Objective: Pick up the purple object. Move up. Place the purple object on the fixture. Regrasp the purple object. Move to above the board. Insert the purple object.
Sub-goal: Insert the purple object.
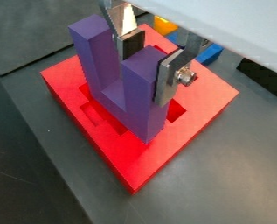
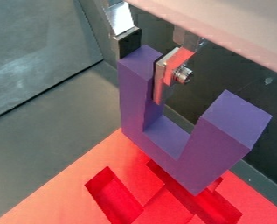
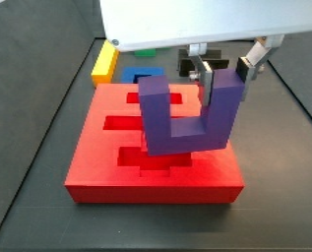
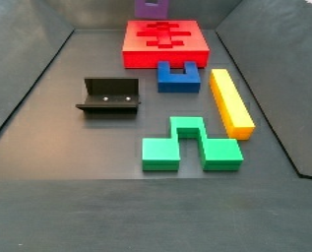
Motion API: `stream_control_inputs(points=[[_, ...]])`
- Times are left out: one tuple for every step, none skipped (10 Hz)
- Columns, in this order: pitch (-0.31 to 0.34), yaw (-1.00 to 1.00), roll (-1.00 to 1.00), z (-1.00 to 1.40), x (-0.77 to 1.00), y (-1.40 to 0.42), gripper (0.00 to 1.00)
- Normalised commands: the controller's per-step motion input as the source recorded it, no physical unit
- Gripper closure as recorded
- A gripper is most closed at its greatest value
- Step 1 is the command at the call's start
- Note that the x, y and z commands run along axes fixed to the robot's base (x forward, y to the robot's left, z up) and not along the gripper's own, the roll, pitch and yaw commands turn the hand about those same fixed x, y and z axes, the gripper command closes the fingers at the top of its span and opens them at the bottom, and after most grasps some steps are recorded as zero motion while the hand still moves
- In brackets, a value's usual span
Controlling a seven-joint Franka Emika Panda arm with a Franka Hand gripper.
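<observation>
While the gripper (image 1: pixel 150 54) hangs over the board (image 1: pixel 197 118), its silver fingers (image 2: pixel 173 72) are clamped on one prong of the purple block (image 3: pixel 187 118), w/ dark pads pressed to the prong's sides in both wrist views. Block is upright, prongs up, base down; in a side view its base sits at the board's (image 3: pixel 112 167) central cutouts, but can't tell if it's touching the slab or just above. In a wrist view the base (image 2: pixel 182 140) hovers close over the red recesses (image 2: pixel 128 197). Farther side view shows only a bit of purple (image 4: pixel 152 7) at the board's (image 4: pixel 165 47) far edge, the fixture (image 4: pixel 109 96) well apart on the floor, a blue block (image 4: pixel 178 76) just beside the board, a yellow bar (image 4: pixel 229 101) and a green block (image 4: pixel 189 144) nearer
</observation>
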Motion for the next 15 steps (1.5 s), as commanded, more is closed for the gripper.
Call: stream_control_inputs(points=[[0.241,-0.16,0.11,0.00,0.00,0.00,1.00],[0.173,-0.18,0.07,-0.07,-0.11,-0.01,1.00],[0.110,-0.19,0.03,-0.05,-0.18,0.00,1.00],[0.007,-0.16,0.00,-0.09,-0.22,0.00,1.00],[0.000,-0.11,0.00,-0.11,-0.22,-0.03,1.00],[0.000,-0.11,0.00,-0.13,-0.27,-0.03,1.00],[0.000,-0.12,0.00,-0.13,-0.37,-0.01,1.00],[0.000,-0.11,0.00,-0.12,-0.34,-0.04,1.00],[-0.040,-0.03,-0.03,-0.11,0.00,-0.03,1.00],[-0.050,0.00,-0.07,-0.04,0.13,0.00,1.00],[-0.027,0.00,-0.05,-0.03,0.23,0.00,1.00],[0.000,0.00,-0.04,-0.07,0.16,0.00,1.00],[0.000,0.00,-0.05,-0.05,0.00,0.00,1.00],[-0.010,0.00,-0.07,-0.06,0.00,0.00,1.00],[-0.050,0.00,-0.16,-0.02,-0.10,0.00,1.00]])
